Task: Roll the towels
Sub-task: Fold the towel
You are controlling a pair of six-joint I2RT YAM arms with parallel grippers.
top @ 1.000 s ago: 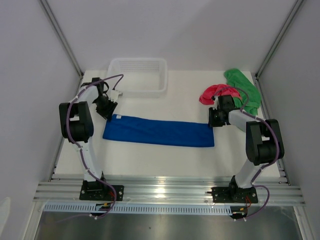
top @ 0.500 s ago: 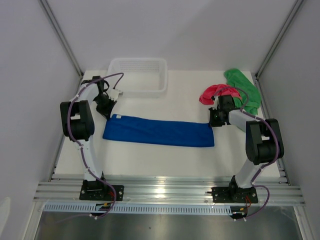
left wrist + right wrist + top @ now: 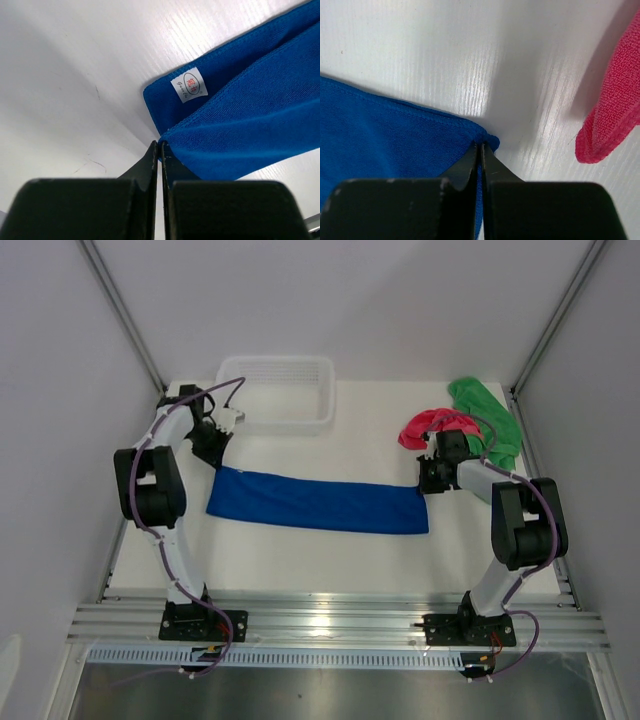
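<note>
So, your blue towel (image 3: pixel 318 504) lies long-ways L-R btwn the arms, left claw (image 3: pixel 160 145) & right claw (image 3: pixel 480 145) each clamped tight on an end corner.

This is a robotics lab test cell. A plain white tabletop (image 3: pixel 300 550) is boxed in by blank pale wall panels (image 3: pixel 350 310) and bare metal frame struts (image 3: pixel 122 315). A cabled left arm (image 3: pixel 150 485) and right arm (image 3: pixel 525 525) are bolted to a slotted aluminium rail (image 3: pixel 330 623) along its near edge.
</note>
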